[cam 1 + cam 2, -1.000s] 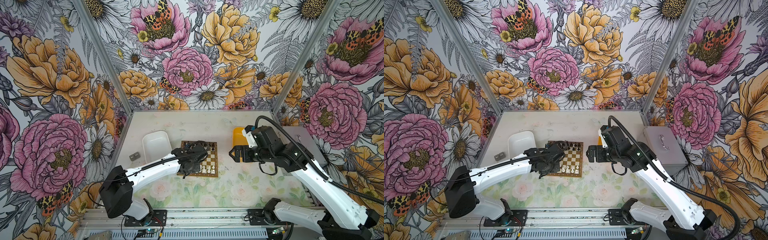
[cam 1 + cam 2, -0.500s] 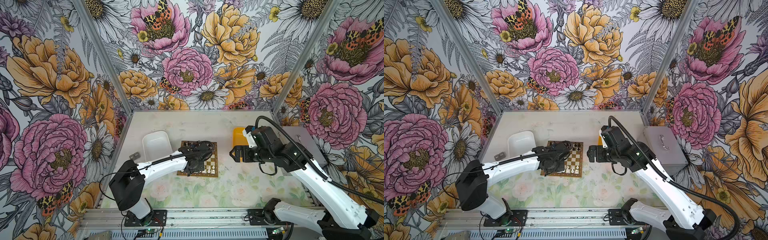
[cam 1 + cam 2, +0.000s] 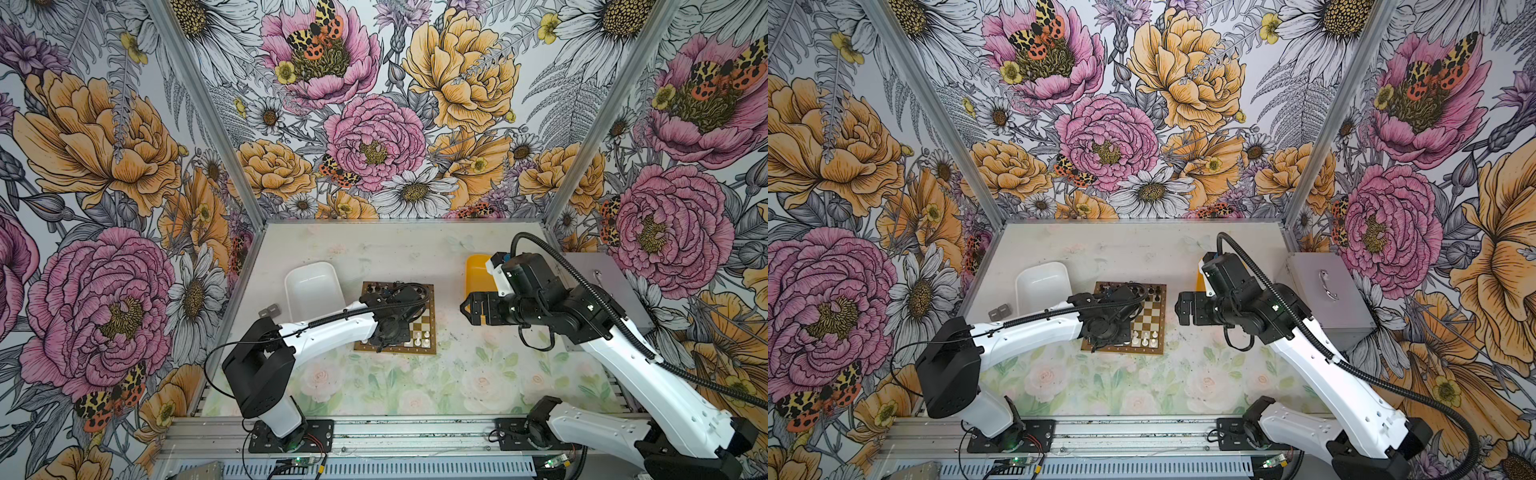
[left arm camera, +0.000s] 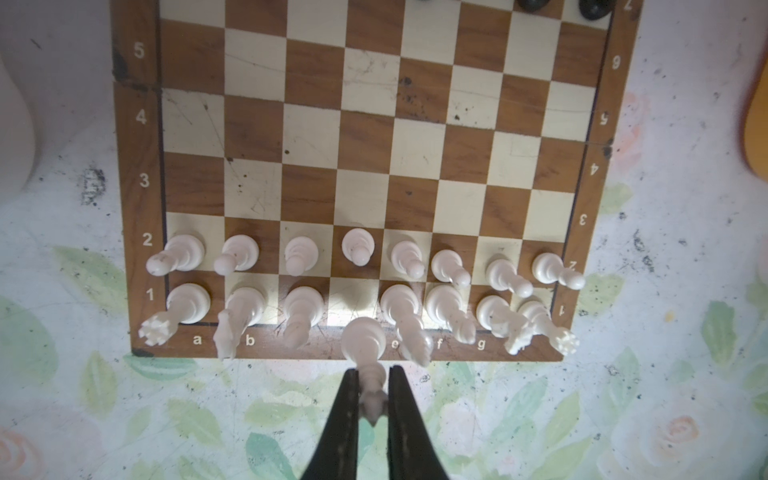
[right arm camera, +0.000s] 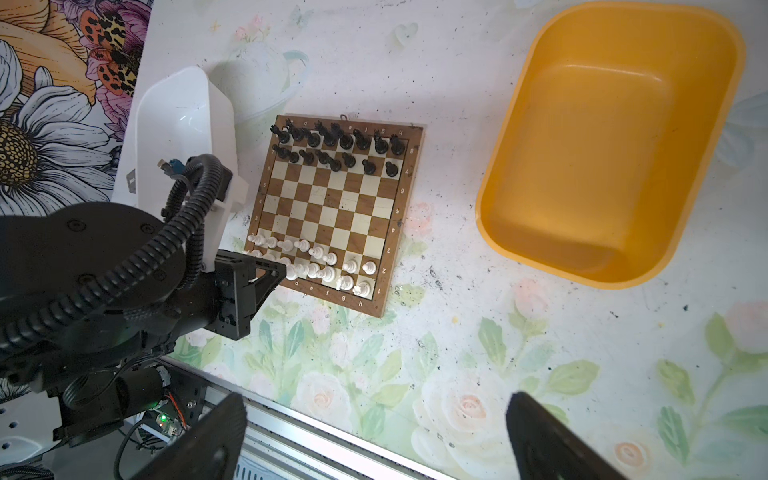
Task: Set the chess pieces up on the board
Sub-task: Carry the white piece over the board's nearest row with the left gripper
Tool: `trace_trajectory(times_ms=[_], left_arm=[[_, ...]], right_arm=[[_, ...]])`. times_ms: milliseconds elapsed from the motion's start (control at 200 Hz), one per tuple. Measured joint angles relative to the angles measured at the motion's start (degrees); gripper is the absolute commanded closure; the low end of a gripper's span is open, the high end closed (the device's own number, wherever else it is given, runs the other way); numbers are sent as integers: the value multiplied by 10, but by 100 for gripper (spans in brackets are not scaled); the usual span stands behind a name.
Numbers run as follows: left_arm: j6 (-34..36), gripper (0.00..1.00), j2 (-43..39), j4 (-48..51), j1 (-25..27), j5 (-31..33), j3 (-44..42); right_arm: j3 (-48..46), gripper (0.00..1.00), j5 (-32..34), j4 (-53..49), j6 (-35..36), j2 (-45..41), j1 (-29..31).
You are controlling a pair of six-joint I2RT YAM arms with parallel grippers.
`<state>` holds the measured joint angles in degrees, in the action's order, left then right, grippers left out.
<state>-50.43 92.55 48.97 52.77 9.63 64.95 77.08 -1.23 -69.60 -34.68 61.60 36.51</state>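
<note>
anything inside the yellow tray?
Nothing visible. The right wrist view shows the whole inside of the yellow tray, with floor and walls bare. In both top views the right arm covers most of it, leaving only a corner showing.

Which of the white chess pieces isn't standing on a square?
The tall white plastic piece pinched in the left claw; the other fifteen stand on the brown-and-cream chessboard.

A robotics lab test cell: flower-print wall panels (image 3: 374, 137) held in aluminium posts (image 3: 205, 112) box in a small bench (image 3: 415, 382) with a faded rose print. Well in front of the left pincer (image 4: 373, 376) and the right pincer (image 3: 467, 308), two white arms (image 3: 328, 332) are bolted to a slotted metal rail (image 3: 415, 434), with loose cables (image 3: 206, 365) and lit circuit boards (image 3: 301, 460) beside their bases.
</note>
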Motion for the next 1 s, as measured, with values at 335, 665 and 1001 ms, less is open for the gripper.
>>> trace_trajectory(times_ms=[335, 665, 1001], left_arm=[[0, 89, 16, -13, 0, 0, -7], [5, 89, 16, -21, -7, 0, -22], [14, 89, 16, -26, -14, -1, -23]], right_arm=[[0, 0, 2, -16, 2, 0, -2], [0, 0, 5, -20, 2, 0, -6], [5, 0, 6, -22, 2, 3, -6]])
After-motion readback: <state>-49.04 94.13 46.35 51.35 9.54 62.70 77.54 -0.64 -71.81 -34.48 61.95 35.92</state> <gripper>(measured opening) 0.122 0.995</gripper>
